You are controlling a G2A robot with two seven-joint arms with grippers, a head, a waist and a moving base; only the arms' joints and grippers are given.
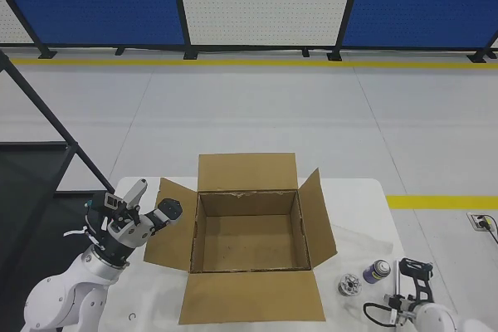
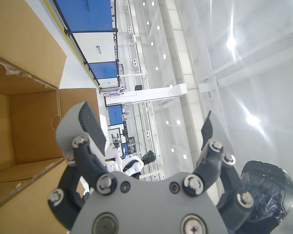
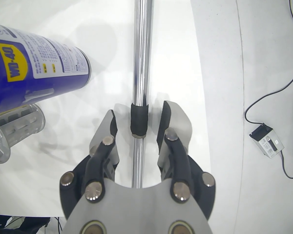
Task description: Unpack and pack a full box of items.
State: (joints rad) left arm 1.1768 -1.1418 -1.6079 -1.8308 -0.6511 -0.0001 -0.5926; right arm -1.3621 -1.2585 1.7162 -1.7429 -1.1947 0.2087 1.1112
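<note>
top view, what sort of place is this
Probably an industrial hall or robot lab: blue partition panels, a yellow floor line, and a high lit ceiling in the left wrist view.

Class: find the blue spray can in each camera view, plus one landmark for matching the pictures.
Top view: the blue spray can stands on the table's near right part, right of the cardboard box.
Right wrist view: it stands close beside the steel rod.
Left wrist view: camera faces the hall and ceiling, away from the can.
Shared landmark: the ribbed metal cylinder next to the can.

White floor [image 1: 257,116], blue partition panels [image 1: 95,21]
</note>
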